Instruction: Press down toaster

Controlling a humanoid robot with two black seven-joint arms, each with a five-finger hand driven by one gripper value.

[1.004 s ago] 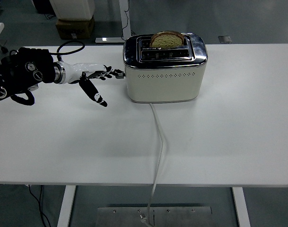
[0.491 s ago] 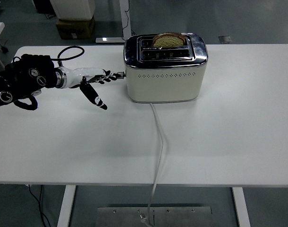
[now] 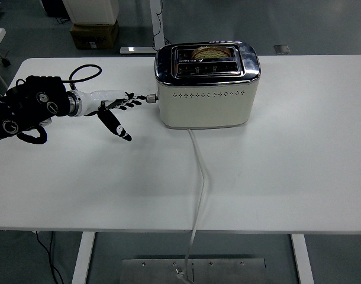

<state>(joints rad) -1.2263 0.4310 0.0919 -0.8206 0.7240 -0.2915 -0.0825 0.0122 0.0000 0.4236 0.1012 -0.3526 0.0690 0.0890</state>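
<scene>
Head view: left hand (image 3: 122,105), fingers spread, tips on toaster (image 3: 206,84) lever (image 3: 150,99), upper left of centre.
Bread (image 3: 208,52): sunk low in slot.
Risk: fingertips slipping off the small lever; toaster sliding on counter (image 3: 275,171).

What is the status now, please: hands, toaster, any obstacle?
Left hand open, fingertips at the toaster lever. Bread sits low in the slot. Right hand not in view. Nothing in the way.

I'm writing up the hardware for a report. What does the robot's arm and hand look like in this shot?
Only the left arm shows: bulky black housing with round silver-ringed joint caps and a black cable loop over it. A shiny metal ring leads to a slim white wrist section. The left hand has thin black fingers with small white marks.
</scene>
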